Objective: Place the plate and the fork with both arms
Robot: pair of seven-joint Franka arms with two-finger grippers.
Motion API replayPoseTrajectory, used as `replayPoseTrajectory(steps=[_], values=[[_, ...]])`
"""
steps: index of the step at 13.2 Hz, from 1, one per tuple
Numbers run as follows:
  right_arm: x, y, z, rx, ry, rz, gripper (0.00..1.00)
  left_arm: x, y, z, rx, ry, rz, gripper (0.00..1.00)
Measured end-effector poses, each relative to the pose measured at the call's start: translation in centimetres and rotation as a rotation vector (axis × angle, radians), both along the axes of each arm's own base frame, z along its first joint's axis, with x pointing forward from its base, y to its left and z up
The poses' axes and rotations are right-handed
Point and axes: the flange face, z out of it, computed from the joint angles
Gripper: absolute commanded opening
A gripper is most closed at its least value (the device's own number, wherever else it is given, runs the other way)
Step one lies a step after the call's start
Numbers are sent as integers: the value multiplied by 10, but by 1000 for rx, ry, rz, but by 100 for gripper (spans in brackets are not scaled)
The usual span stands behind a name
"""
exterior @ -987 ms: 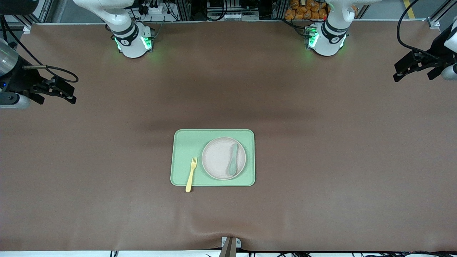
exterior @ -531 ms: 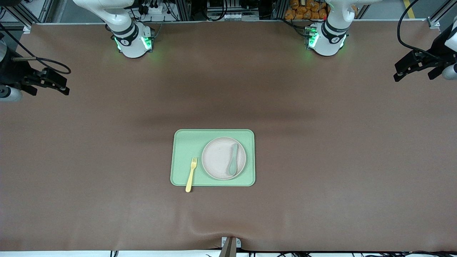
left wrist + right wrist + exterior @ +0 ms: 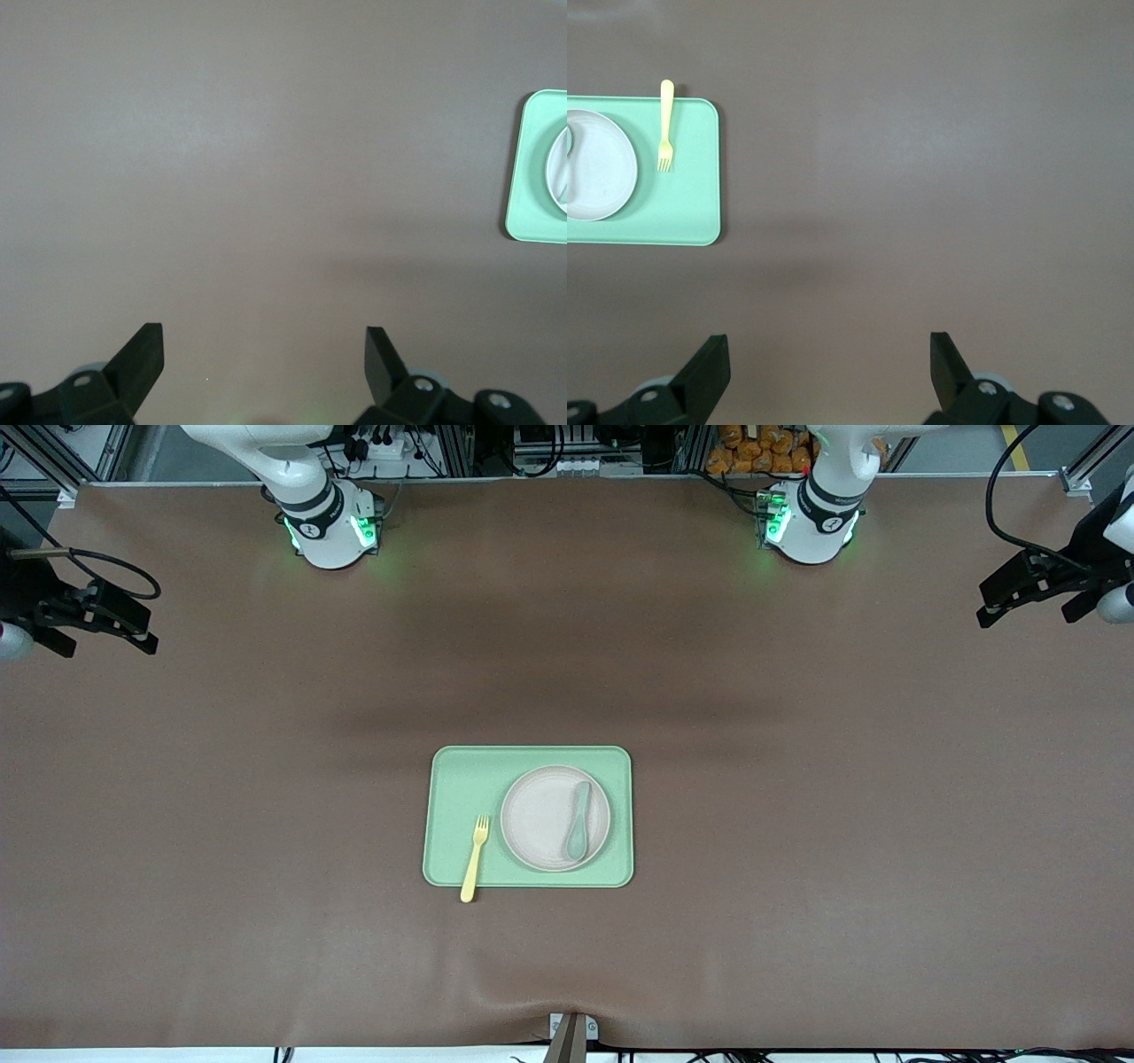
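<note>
In the front view a brown table [image 3: 797, 824] fills the frame. At its centre the green tray [image 3: 469, 779] holds the plate [image 3: 540, 819] with a spoon [image 3: 578, 821]; the fork [image 3: 476, 859] crosses the tray's lower edge. The right gripper [image 3: 146, 642] at the left edge and the left gripper [image 3: 982, 615] at the right edge hover over bare table. In both wrist views the fingers stand apart.

Bare brown table [image 3: 797, 824] on every side of the green tray [image 3: 461, 775], open to approach from either arm's end. On the tray only the plate [image 3: 540, 819] carrying a spoon [image 3: 578, 824], and the fork [image 3: 476, 857] just beside, handle overhanging the tray's near edge. Both grippers, left gripper [image 3: 1019, 598] and right gripper [image 3: 111, 624], spread wide, up over the table's ends, well apart from the tray.
</note>
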Motion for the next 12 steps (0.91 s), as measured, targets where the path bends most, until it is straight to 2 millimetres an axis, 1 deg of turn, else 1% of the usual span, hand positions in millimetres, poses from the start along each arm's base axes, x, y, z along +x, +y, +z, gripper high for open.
replayPoseTrajectory(steps=[7, 12], values=[[1, -15, 0, 0, -2, -27, 100, -2, 0, -2, -2, 19, 0, 100], [1, -16, 0, 0, -2, -29, 100, -4, 0, -2, -5, 34, -32, 100]])
